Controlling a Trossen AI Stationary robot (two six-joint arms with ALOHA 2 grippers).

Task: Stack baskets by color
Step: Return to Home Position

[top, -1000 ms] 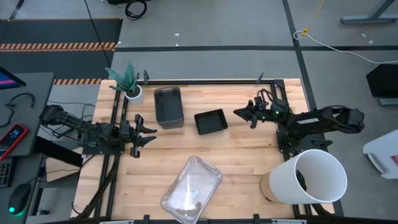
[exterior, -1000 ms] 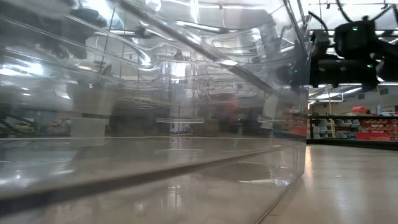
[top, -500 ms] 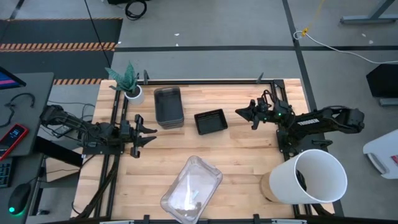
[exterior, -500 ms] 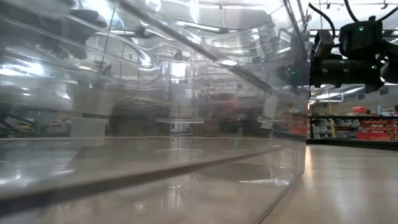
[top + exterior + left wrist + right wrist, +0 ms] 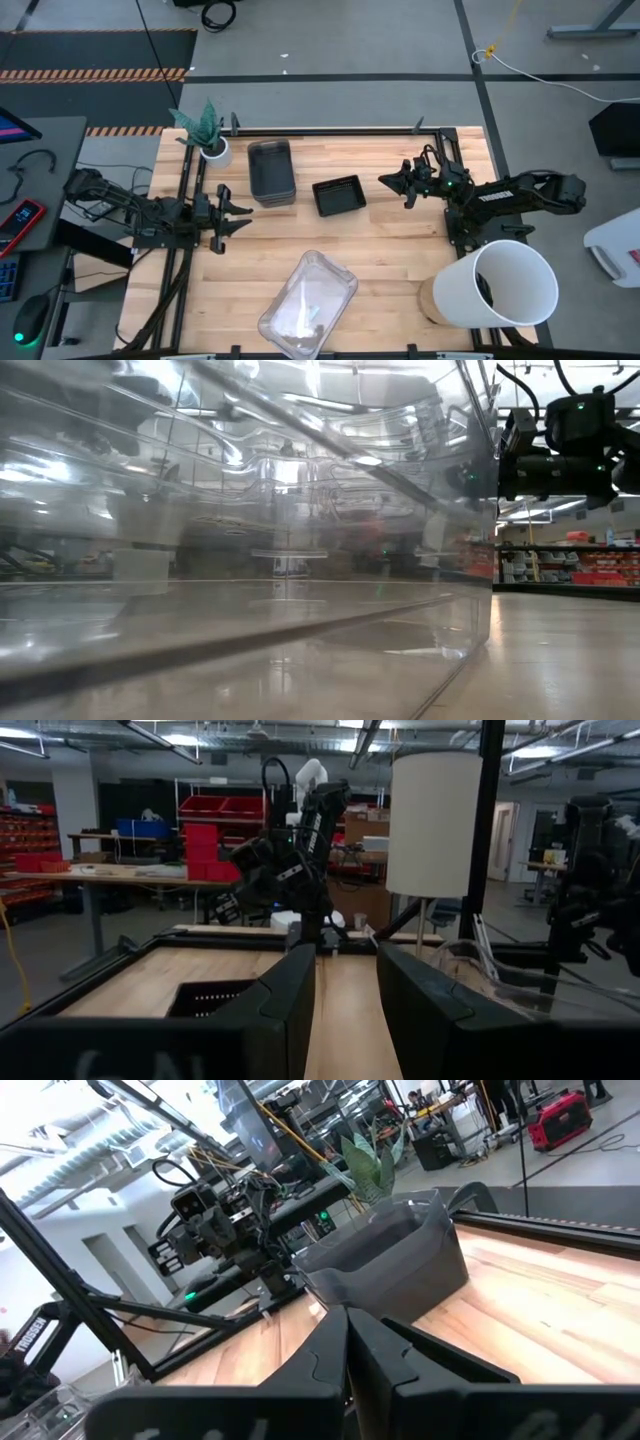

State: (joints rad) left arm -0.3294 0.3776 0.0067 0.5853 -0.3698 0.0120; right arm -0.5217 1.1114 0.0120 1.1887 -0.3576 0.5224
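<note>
Beside the bench's middle sit the black bins, showing from above as 1 pile with a single outline. I take them as the landmark. Just beside them, toward the left arm and a little farther back, stand the grey bins, again 1 tidy outline. Well apart from the black bins, toward the bench's front edge, lie the clear bins, turned at an angle and standing so close to the low camera that they fill most of its view. No bin stands alone anywhere on the bench. How many are nested in each pile cannot be counted from above, but with 3 colours in 3 piles the sorting looks done to me.

The right pincer hangs near the black bins on the right arm's side, clear of them, its fingers pressed together on nothing. The left pincer rests beyond the grey bins from the black ones, near the bench's left edge, its fingers parted with only bare wood between them.

Farther out, a plant pot stands past the grey bins at the back corner, and a white lampshade sits well away from the black bins at the front right corner.

Nothing seems left to do.
</note>
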